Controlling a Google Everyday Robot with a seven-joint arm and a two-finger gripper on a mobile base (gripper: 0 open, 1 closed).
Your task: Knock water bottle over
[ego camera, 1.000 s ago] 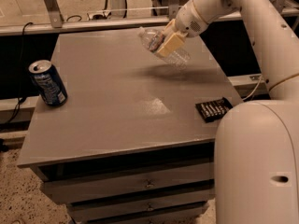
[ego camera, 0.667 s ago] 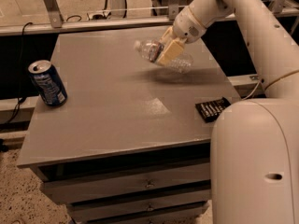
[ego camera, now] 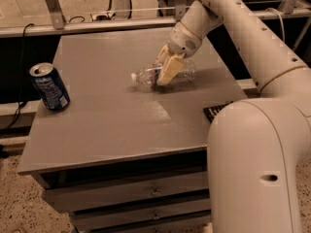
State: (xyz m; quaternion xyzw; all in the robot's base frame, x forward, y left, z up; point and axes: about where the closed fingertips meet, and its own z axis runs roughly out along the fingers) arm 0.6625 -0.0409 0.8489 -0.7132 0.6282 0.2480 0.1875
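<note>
The water bottle [ego camera: 146, 74] is a small clear ribbed plastic bottle with a white cap. It lies on its side on the grey table [ego camera: 112, 115], cap pointing left. My gripper [ego camera: 164, 74] hangs over the bottle's middle with its tan fingers [ego camera: 169, 70] pointing down at it, touching or almost touching the bottle. The fingers cover the label band.
A blue soda can [ego camera: 49, 87] stands upright near the table's left edge. A black remote-like object [ego camera: 215, 111] lies at the right edge, partly behind my arm's white body [ego camera: 257, 164]. Drawers sit below the tabletop. A metal rail runs behind the table.
The bottle has gone from tilted to lying flat on its side, cap to the left. My gripper has moved left and down with it.
</note>
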